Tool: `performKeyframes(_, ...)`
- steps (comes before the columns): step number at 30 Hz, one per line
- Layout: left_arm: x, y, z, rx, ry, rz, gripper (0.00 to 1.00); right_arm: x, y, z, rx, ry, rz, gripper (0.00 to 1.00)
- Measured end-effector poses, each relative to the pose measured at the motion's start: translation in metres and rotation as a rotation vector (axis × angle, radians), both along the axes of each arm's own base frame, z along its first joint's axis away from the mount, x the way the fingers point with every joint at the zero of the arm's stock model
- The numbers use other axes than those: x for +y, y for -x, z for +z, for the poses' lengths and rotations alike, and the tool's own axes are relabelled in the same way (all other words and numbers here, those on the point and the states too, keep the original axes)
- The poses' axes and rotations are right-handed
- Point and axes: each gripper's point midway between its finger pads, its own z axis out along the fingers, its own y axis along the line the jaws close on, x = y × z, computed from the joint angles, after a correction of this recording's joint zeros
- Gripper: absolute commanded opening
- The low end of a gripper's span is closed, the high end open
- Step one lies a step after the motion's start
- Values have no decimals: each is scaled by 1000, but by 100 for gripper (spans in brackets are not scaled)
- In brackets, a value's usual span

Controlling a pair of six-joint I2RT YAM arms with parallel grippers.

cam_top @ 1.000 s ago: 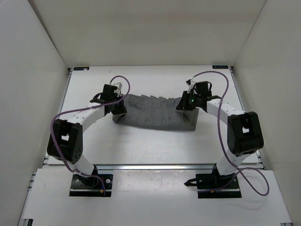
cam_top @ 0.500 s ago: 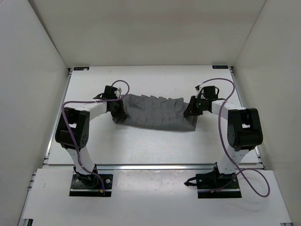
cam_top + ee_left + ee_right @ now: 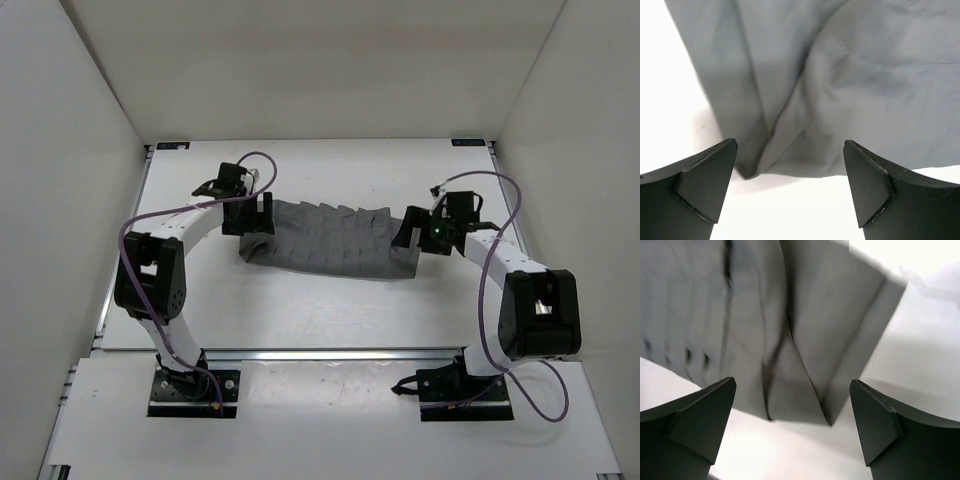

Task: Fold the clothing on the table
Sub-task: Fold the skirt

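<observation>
Clothing: soft, light, wrinkled grey fabric, lying as a folded band midway across the table; judged limp, prone to sag. Best hold: layered end corners. Left gripper over its left end, right gripper over its right end, both spread wide, pinching nothing
</observation>
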Motion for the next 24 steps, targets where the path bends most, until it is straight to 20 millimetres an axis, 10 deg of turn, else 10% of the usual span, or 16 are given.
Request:
performKeyframes(7, 11, 11, -9, 52, -44, 11, 99, -2, 34, -38, 136, 26, -6, 96)
performKeyframes(24, 17, 33, -38, 178, -60, 0, 97, 4, 8, -46, 103, -104, -23, 96)
